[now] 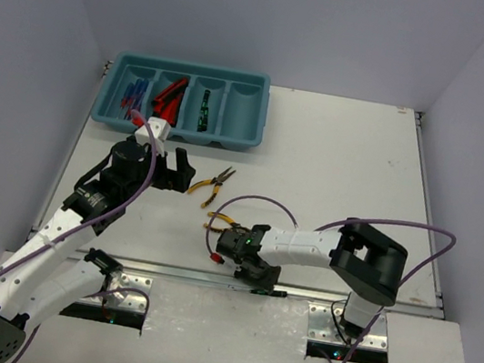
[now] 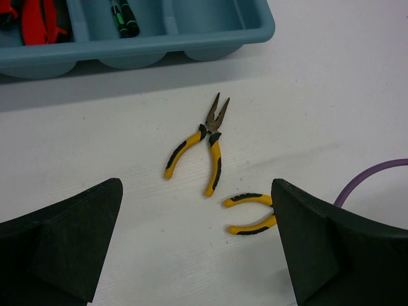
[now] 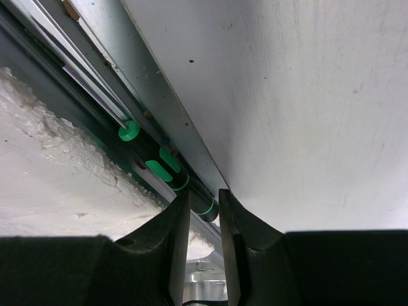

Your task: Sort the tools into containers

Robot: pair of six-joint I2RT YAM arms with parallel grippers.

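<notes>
Precision screwdriver point(image 3: 167, 167) lies in the metal channel point(image 3: 76, 64) at the desk's point(image 3: 287, 95) near edge. It looks light, thin, rigid and slick, likely to roll. Right jaws straddle it closely, though you can't tell whether they pinch. Grip the ribbed barrel. Left jaws released.

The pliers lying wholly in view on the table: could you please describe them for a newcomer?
Find the teal tray at the far left of the table. In front of the tray's right end lie the pliers, nose toward it. The other yellow pair, nearer the right arm, is partly hidden.
</notes>
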